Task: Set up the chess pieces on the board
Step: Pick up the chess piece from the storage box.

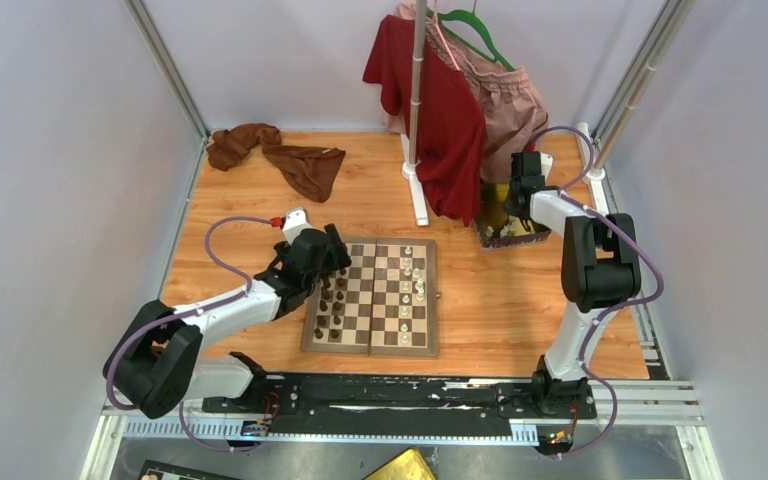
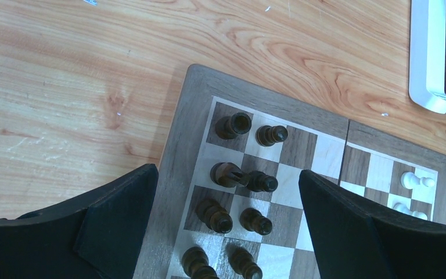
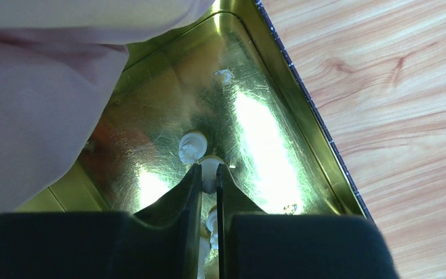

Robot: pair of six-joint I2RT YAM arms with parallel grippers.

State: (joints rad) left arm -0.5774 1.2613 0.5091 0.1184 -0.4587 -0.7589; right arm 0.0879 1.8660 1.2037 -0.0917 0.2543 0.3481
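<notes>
Right gripper [image 3: 209, 174] pinched on a cream-white piece [image 3: 210, 165] in the gold tray [image 3: 279, 64], the piece directly between its fingertips; board [image 1: 372, 347] lies well apart to its left. Left gripper [image 2: 227, 176] hangs spread wide over dark brown pieces [image 2: 232, 125].

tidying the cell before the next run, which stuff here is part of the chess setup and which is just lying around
Job: square wooden checkered chessboard; dark brown chess pieces and cream-white chess pieces on it; gold metal tray of more pieces, one cream-white piece between the right jaws.
Lying about: crumpled brown cloth; red garment and pink garment on the pole stand; green hanger.
</notes>
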